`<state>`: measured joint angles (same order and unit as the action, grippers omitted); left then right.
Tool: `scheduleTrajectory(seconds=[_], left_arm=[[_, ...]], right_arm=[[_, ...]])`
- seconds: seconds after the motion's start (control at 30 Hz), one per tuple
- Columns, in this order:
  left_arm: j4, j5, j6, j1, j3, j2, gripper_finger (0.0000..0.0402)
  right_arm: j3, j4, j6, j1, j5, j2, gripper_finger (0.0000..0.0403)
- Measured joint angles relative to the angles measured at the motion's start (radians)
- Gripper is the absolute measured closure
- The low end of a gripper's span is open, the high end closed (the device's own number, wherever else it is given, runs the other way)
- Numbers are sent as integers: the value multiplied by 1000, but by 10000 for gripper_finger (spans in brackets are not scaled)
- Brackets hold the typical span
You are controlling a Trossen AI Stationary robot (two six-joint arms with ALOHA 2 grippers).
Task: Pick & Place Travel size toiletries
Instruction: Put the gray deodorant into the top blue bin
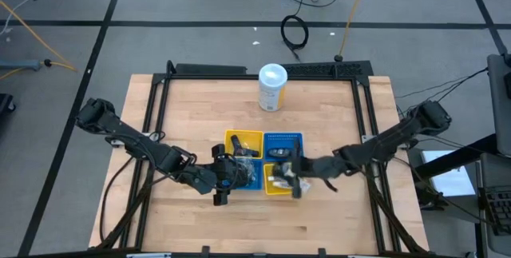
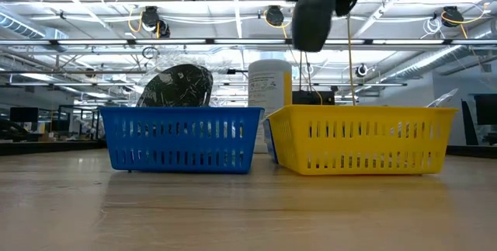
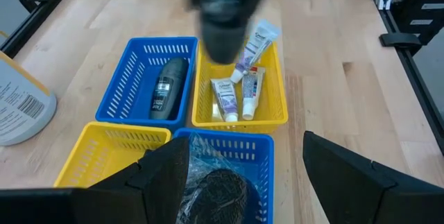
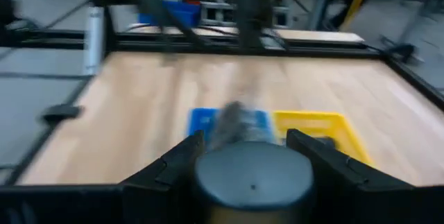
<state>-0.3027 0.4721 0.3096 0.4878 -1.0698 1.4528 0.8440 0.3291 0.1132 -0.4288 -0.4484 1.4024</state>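
Four small trays stand in a square. My right gripper point(image 4: 250, 144) is shut on a dark grey cylinder-shaped bottle point(image 2: 311, 14), above the near yellow tray point(image 3: 277, 109) that holds white tubes point(image 3: 239, 92). My left gripper point(image 3: 243, 161) is open and touches nothing. It hovers over the near blue tray point(image 2: 182, 138), where a dark mesh puff point(image 3: 218, 193) in clear wrap lies. A black bottle point(image 3: 166, 85) lies in the far blue tray point(image 1: 283, 140). The other yellow tray point(image 3: 104, 158) holds a black thing. My right gripper pinches the dark grey bottle between its two fingers point(image 4: 184, 158), one on each side of the rounded body point(image 4: 253, 175). It comes from the right side. The bottle is lifted clear and hangs roughly upright below the gripper, over the yellow tray.
A tall white canister with a yellow label point(image 1: 272, 87) stands behind the trays toward the far edge. Bare wood lies all around the trays, widest toward the near edge point(image 1: 255, 226). A dark frame rail point(image 1: 263, 69) runs along the table's far side.
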Motion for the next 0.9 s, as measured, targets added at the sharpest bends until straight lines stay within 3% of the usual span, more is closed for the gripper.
scheduleTrajectory(seconds=[0.43,0.9], left_arm=[[-2,0,-4,0,0,0,123],[1,0,-19,-2,0,0,123]], right_arm=[[-1,-14,30,223,7,100,224],[-10,-16,24,251,6,101,224]])
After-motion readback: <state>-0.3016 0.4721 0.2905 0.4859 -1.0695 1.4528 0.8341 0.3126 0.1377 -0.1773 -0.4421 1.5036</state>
